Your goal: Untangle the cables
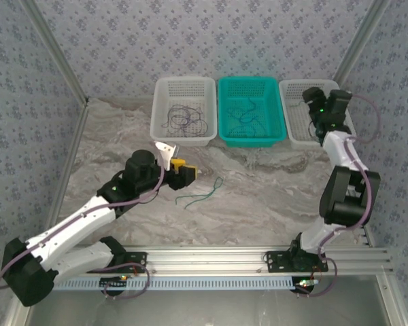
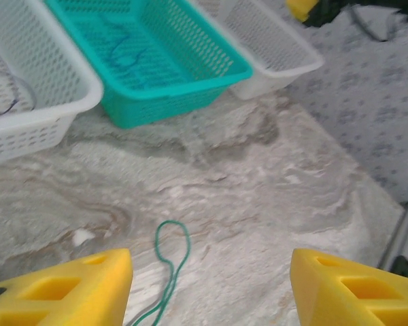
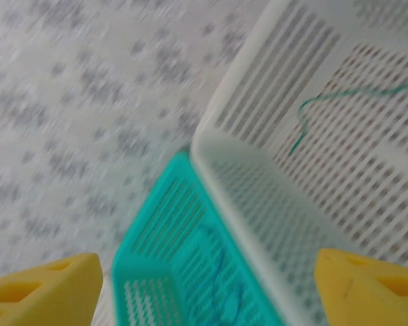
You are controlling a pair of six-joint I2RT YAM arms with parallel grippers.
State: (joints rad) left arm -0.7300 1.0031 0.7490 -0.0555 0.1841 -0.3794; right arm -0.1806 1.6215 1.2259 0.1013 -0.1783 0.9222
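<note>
Lower the left gripper [image 1: 188, 172] onto the green cable [image 1: 199, 193] lying on the table [image 1: 272, 197] just ahead, pinching near its loop to lift it free. Start from the present pose: stretched forward, fingers spread, empty. The right gripper [image 3: 207, 288] is now raised over the far-right white basket [image 1: 299, 141], fingers parted, seemingly empty despite blur.

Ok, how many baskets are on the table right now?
3, in a row at the far edge: a white basket left, a teal basket in the middle, a second white basket right. None looks hidden.
</note>
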